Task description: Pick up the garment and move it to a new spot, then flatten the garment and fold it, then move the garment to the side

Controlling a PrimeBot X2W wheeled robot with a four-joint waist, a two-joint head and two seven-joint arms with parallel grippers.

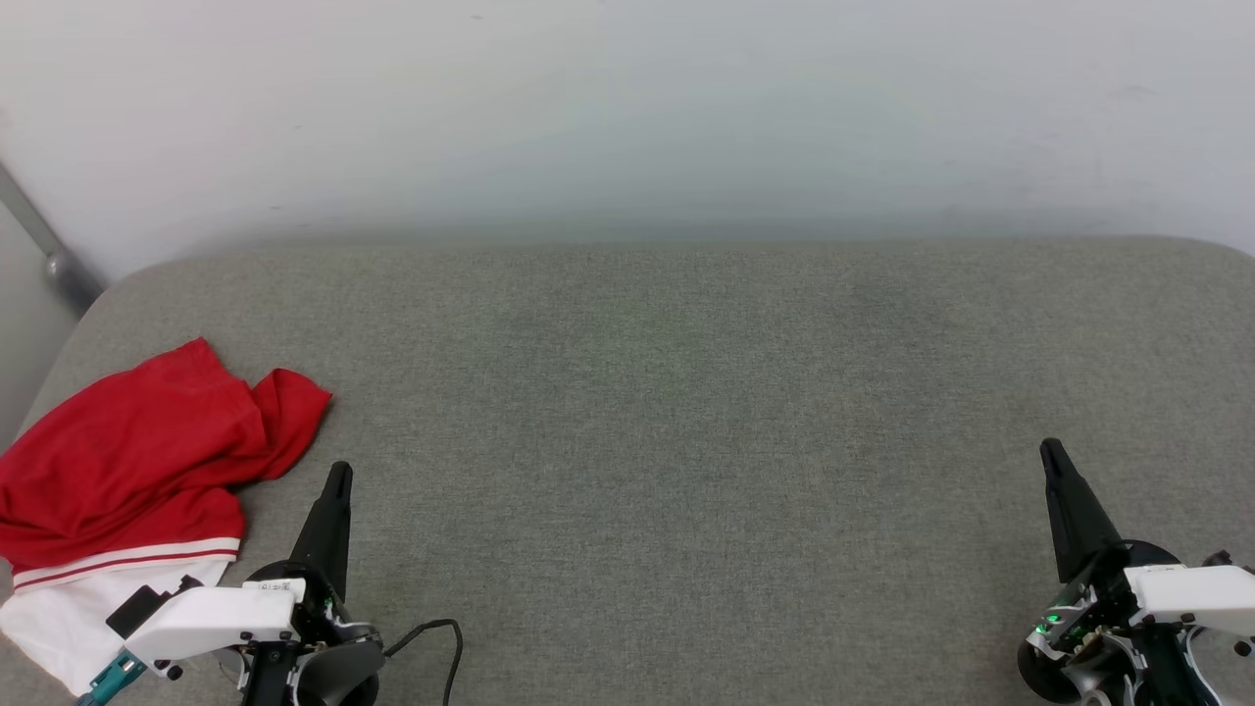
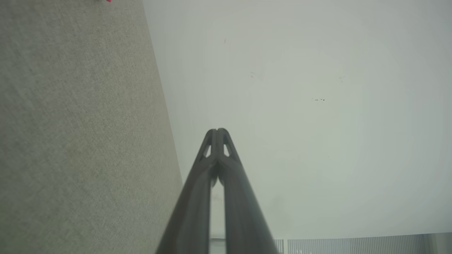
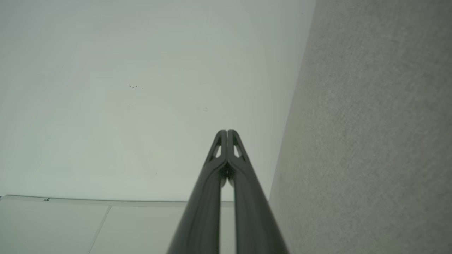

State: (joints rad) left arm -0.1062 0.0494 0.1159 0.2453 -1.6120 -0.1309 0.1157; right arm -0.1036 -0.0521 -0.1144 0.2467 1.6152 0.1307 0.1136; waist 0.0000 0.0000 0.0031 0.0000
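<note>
The garment point(image 1: 137, 461) lies crumpled at the near left edge of the grey padded surface point(image 1: 686, 392): mostly red cloth, with a white sleeve and red-and-white striped trim toward me. Its lettering is hidden in the folds. My left gripper point(image 1: 339, 473) sits just right of the garment, fingers pressed together and holding nothing, apart from the cloth. In the left wrist view the left gripper point(image 2: 218, 131) is shut, its tips touching. My right gripper point(image 1: 1051, 449) rests at the near right, far from the garment, also shut and holding nothing. The right wrist view shows the right gripper point(image 3: 226, 132) with its tips together.
A pale wall point(image 1: 627, 108) rises behind the surface. A grey metal bar point(image 1: 39, 240) slants at the far left corner. A black cable point(image 1: 436, 637) loops beside my left wrist. The surface stretches wide between my two arms.
</note>
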